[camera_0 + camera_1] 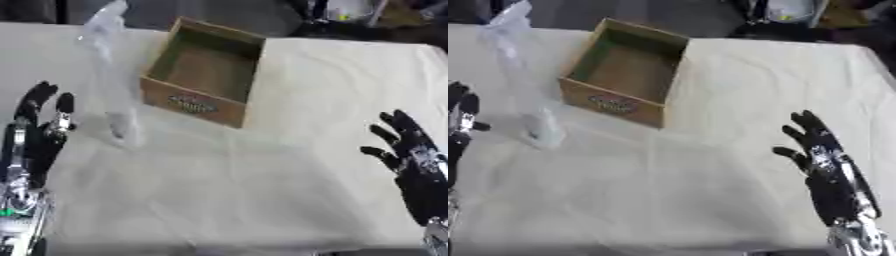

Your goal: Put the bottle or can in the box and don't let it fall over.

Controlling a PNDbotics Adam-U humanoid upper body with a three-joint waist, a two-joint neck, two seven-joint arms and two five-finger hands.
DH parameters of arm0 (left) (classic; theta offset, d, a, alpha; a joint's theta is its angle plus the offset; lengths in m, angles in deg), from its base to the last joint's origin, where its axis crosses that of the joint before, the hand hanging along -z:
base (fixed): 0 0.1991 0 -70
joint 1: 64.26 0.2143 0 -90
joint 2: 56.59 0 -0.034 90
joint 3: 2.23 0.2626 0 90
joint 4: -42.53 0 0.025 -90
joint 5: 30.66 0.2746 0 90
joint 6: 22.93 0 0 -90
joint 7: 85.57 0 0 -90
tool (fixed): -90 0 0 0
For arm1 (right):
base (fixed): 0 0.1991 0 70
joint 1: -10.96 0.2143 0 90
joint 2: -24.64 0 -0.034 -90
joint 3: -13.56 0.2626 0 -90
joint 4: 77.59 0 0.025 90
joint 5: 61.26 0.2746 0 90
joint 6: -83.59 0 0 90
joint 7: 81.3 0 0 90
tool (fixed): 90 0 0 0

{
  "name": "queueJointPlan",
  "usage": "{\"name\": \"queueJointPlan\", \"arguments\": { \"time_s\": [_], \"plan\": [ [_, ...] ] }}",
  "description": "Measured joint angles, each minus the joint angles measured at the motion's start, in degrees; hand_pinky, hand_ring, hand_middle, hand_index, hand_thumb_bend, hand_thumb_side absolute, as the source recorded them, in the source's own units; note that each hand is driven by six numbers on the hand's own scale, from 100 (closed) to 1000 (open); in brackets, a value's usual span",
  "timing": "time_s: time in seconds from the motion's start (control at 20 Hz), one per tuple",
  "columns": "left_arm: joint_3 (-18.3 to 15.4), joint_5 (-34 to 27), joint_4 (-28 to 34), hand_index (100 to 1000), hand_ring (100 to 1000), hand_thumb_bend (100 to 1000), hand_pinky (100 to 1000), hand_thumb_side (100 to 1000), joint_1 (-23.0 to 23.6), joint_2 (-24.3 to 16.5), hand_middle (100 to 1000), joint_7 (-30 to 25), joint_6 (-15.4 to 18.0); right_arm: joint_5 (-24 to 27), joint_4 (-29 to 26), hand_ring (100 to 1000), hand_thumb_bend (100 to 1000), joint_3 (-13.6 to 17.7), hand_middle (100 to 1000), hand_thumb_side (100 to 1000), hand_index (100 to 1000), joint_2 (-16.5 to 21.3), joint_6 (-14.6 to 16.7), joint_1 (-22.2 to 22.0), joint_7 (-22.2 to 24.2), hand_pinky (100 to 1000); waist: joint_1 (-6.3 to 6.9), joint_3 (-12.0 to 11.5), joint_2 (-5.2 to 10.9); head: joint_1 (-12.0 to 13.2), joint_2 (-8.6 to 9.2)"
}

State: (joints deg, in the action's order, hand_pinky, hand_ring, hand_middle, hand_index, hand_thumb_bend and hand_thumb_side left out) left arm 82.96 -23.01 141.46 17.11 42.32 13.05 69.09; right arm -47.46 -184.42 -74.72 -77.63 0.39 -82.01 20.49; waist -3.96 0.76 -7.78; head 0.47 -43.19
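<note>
Nearest to me, my left hand sits low at the left edge of the table, fingers straight and pointing up, holding nothing. My right hand rests the same way at the lower right, fingers spread and relaxed, also empty.

Just ahead and to the right of my left hand stands the clear bottle. It is upright, its long axis vertical, base on the white cloth and neck reaching toward the far edge of the view. It is so transparent and smeared that I can only make out its outline, so I would not swear to its exact width or whether it has a cap.

Beyond and to the right of the bottle lies the cardboard box, open at the top, empty as far as I can see, set askew on the table. The bottle stands near its left front corner, apart from it.

My left hand is plainly the nearer one; the right is well apart, across the table. I judge the coming move as a sideways reach rightward with the left hand to wrap the bottle's body.
</note>
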Motion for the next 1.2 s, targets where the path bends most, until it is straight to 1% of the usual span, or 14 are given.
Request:
{"name": "queueJointPlan", "arguments": {
  "time_s": [0.2, 0.4, 0.6, 0.7, 0.9, 1.05, 1.2],
  "plan": [
    [0.0, 0.0, 0.0, 829, 1000, 445, 531, 668, 0.0, 0.0, 929, 0.0, 0.0, 0.0, 0.0, 953, 100, 0.0, 968, 662, 1000, 0.0, 0.0, 0.0, 0.0, 752, 0.11, 0.0, 0.02, -0.1, 0.06],
    [0.0, 0.0, 0.1, 831, 1000, 446, 532, 666, 0.0, -0.4, 930, 0.1, -0.1, 0.0, 0.0, 953, 100, 0.0, 968, 662, 1000, 0.0, -0.1, 0.0, 0.1, 752, 0.38, 0.0, 0.07, -0.1, 0.51],
    [0.0, 0.0, 0.4, 836, 1000, 483, 540, 649, -0.3, -1.4, 943, 0.2, -0.2, 0.0, 0.0, 953, 100, 0.0, 968, 662, 1000, 0.0, -0.1, 0.0, 0.1, 752, 0.43, 0.0, 0.2, -0.2, 0.66],
    [0.0, -0.1, 0.7, 839, 1000, 510, 546, 643, -0.9, -3.3, 954, 0.1, -0.2, 0.0, 0.0, 953, 100, 0.0, 968, 662, 1000, 0.0, -0.1, 0.0, 0.1, 752, 0.6, 0.3, 0.29, -0.4, 0.7],
    [1.3, -0.1, 1.9, 853, 1000, 566, 561, 630, -3.0, -9.6, 973, -0.9, -0.4, 0.0, 0.0, 953, 100, 0.0, 968, 664, 1000, 0.0, -0.2, 0.2, 0.2, 752, 1.15, 0.7, 0.44, -0.8, 0.79],
    [3.0, -0.1, 2.1, 864, 1000, 578, 569, 630, -5.3, -13.6, 984, -2.2, -0.8, -0.1, 0.0, 953, 100, 0.0, 968, 665, 1000, 0.0, -0.3, 0.2, 0.3, 753, 1.32, 1.0, 0.44, -1.2, 0.95],
    [4.7, -0.4, 1.3, 868, 1000, 561, 568, 630, -8.1, -16.1, 984, -3.1, -1.4, -0.1, 0.0, 953, 100, 0.0, 968, 666, 1000, 0.0, -0.3, 0.3, 0.3, 753, 1.47, 1.5, 0.44, -1.6, 0.97]
  ]
}}
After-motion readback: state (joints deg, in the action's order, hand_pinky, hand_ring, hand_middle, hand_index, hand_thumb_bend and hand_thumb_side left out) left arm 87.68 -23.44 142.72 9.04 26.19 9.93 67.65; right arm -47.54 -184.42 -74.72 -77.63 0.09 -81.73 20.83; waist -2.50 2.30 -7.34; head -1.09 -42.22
